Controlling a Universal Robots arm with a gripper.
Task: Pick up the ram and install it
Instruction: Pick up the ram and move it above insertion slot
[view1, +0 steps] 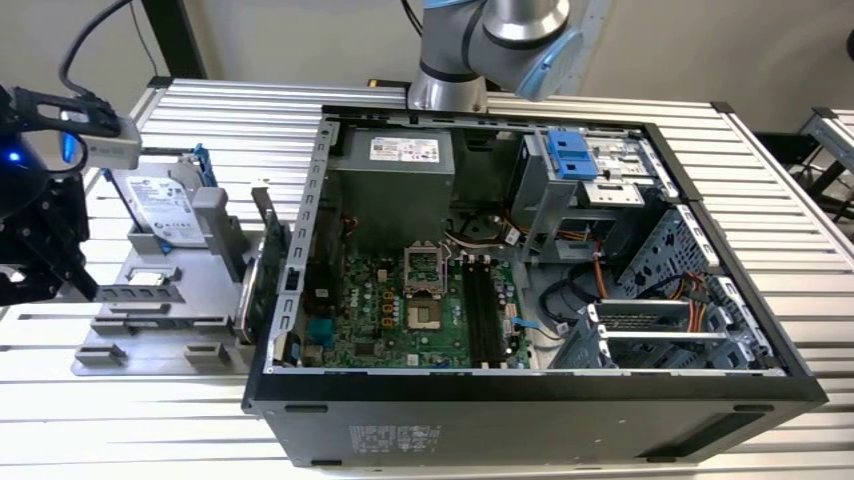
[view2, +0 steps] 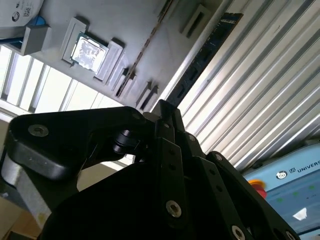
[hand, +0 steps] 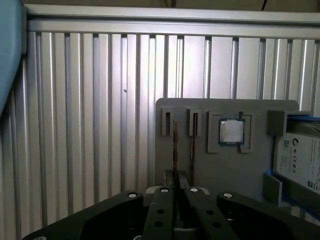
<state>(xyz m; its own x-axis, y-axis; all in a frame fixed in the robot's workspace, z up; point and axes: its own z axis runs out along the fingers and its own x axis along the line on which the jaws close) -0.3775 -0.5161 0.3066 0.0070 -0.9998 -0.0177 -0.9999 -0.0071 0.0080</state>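
The ram (hand: 175, 145) is a thin stick held up clear of the grey fixture tray (hand: 220, 170). The second wrist view shows it as a long dark strip (view2: 210, 55) running away from the fingertips. My gripper (hand: 175, 175) is shut on the ram near one end, with the black fingers pressed together (view2: 162, 106). At the exterior view's left, the gripper (view1: 30, 285) hangs over the tray's left end, and the ram (view1: 134, 293) sticks out beside it. The empty memory slots (view1: 483, 310) lie on the motherboard inside the open case.
A second stick (hand: 192, 142) stands in a slot of the tray. The tray also holds a processor chip (hand: 231, 131) and a silver hard drive (view1: 167, 205) with blue rails. A green expansion card (view1: 274, 260) stands between the tray and the open computer case (view1: 534, 390). Everything rests on a ribbed metal table.
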